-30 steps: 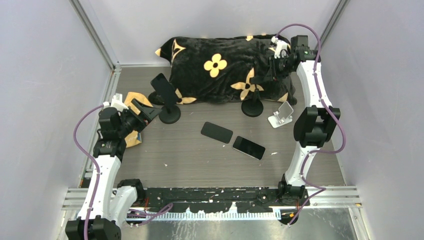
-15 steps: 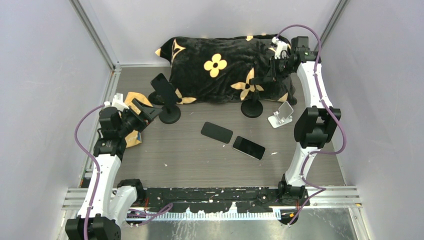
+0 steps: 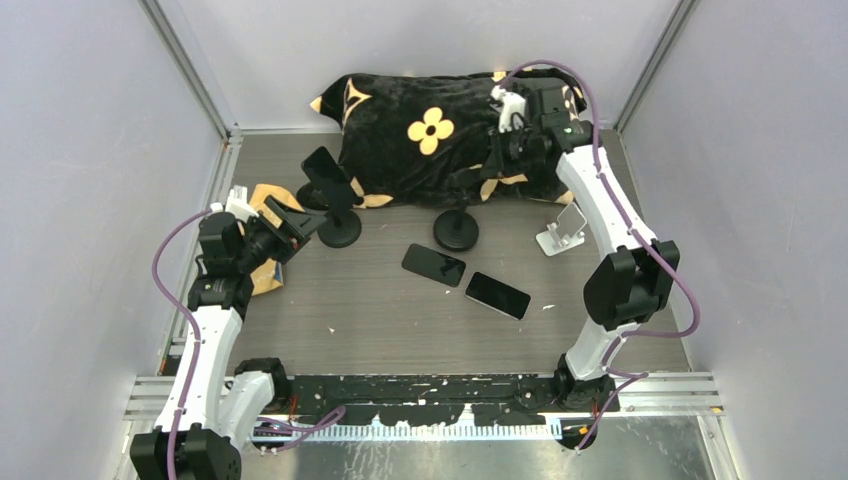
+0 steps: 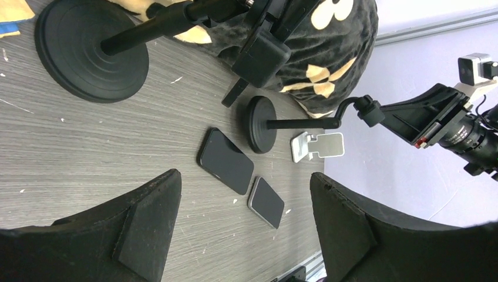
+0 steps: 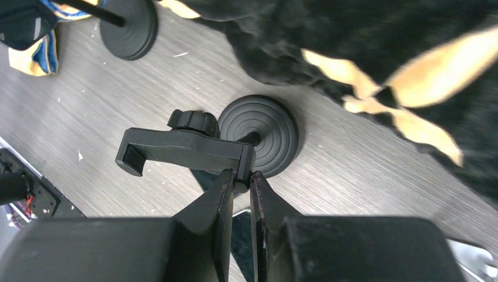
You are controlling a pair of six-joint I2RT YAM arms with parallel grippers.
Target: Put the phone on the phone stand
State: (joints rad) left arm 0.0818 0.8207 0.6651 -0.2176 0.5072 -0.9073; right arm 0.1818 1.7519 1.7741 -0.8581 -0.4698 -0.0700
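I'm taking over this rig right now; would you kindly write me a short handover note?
Left tool: open, empty, beside the left stand.
Right tool: shut on the middle stand, on the end of its clamp.
Left phone and right phone lie flat on the table, near the middle stand; a silver stand sits further right.
Done: stand gripped. Left: pick up a phone and set it on a stand.

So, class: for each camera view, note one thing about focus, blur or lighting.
Top external: even, soft lighting, the table sharp. Left wrist: its own fingers loom dark and soft-edged, the table beyond crisp. Right wrist: the blanket is blurred, the phone stand sharp.
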